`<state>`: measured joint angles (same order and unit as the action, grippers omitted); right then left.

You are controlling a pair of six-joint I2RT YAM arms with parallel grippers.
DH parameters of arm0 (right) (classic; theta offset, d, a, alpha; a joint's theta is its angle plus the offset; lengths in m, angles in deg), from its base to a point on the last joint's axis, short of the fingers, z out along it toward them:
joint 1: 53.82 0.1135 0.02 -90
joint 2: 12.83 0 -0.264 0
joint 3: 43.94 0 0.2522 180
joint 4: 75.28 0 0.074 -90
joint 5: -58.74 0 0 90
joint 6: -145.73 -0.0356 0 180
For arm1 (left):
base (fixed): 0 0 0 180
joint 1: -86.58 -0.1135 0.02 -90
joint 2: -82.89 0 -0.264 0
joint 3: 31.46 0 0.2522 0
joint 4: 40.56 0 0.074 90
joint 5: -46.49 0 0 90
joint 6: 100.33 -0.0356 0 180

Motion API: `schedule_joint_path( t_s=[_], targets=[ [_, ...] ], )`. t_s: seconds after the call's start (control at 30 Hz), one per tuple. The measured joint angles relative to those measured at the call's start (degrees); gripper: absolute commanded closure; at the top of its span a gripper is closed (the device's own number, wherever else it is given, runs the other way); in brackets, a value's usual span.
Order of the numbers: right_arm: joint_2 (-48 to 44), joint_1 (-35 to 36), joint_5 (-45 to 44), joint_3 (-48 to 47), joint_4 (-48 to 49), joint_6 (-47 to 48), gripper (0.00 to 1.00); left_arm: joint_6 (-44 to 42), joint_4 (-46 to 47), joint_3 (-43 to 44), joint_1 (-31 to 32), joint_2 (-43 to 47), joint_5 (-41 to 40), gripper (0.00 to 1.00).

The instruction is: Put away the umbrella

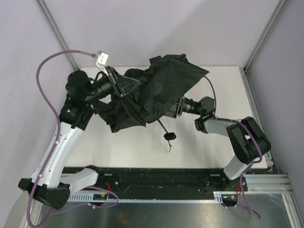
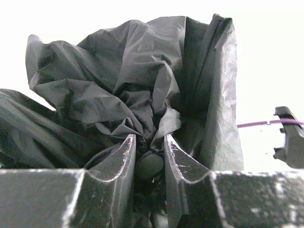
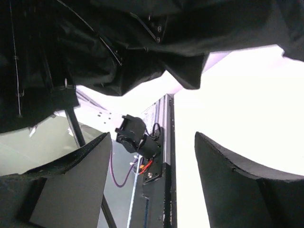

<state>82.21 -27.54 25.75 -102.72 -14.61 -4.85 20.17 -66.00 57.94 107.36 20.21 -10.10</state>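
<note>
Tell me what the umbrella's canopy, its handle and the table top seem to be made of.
Canopy: thin synthetic fabric, probably nylon or polyester; it crumples into sharp creases with a faint sheen. Handle: likely moulded black plastic, smooth and matt, though small here. Table top: hard, flat, white matt surface, perhaps laminate; cannot tell more.

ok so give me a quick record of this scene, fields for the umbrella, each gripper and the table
umbrella: black, fabric loose and crumpled, not yet folded up
handle: pokes out from under the fabric on a thin shaft, toward the arms' bases
left gripper: closed on bunched umbrella fabric
right gripper: jaws wide apart, nothing between them, fabric just above
table: white, umbrella over its middle
</note>
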Motion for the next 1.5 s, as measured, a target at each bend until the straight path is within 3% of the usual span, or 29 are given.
schedule_joint_path(
  t_s=[0.23,0.43,0.6,0.67,0.8,0.83,1.0,1.07,1.17,1.5],
  targets=[
    [-8.52,2.99,-8.59,6.91,-2.16,9.94,0.26,1.64,-0.07,-1.75,-3.76,2.62,-3.32,1.00],
    [-21.27,10.54,-17.51,6.84,-18.58,25.86,0.24,2.05,-0.48,-2.36,-5.18,2.21,-3.69,1.00],
    [-23.28,16.79,-24.90,3.93,-30.58,37.22,0.30,2.78,-0.50,-2.36,-5.44,1.03,-2.71,1.00],
    [-23.26,18.78,-28.15,3.82,-34.18,41.24,0.43,3.19,-0.48,-2.36,-5.46,0.85,-1.90,1.00],
    [-21.68,22.25,-33.14,1.51,-38.77,47.39,0.88,4.42,-0.37,-2.36,-5.49,0.85,0.00,1.00],
    [-21.11,22.97,-33.77,0.66,-39.15,48.43,0.94,4.66,-0.39,-2.36,-5.49,0.85,0.37,0.98],
    [-20.41,23.08,-34.36,-0.33,-39.82,53.05,1.00,5.38,0.22,-2.36,-5.97,1.40,2.62,0.28],
    [-20.41,23.08,-32.72,-0.35,-39.98,55.21,1.00,5.75,0.52,-2.45,-6.67,2.12,3.76,0.10],
    [-20.41,22.21,-28.44,-0.35,-40.81,57.51,1.00,6.80,1.07,-3.30,-8.57,4.70,5.88,0.03],
    [-22.84,17.73,-19.08,-0.35,-42.84,57.48,1.00,8.68,3.72,-8.31,-13.84,9.42,13.22,0.00]
  ],
)
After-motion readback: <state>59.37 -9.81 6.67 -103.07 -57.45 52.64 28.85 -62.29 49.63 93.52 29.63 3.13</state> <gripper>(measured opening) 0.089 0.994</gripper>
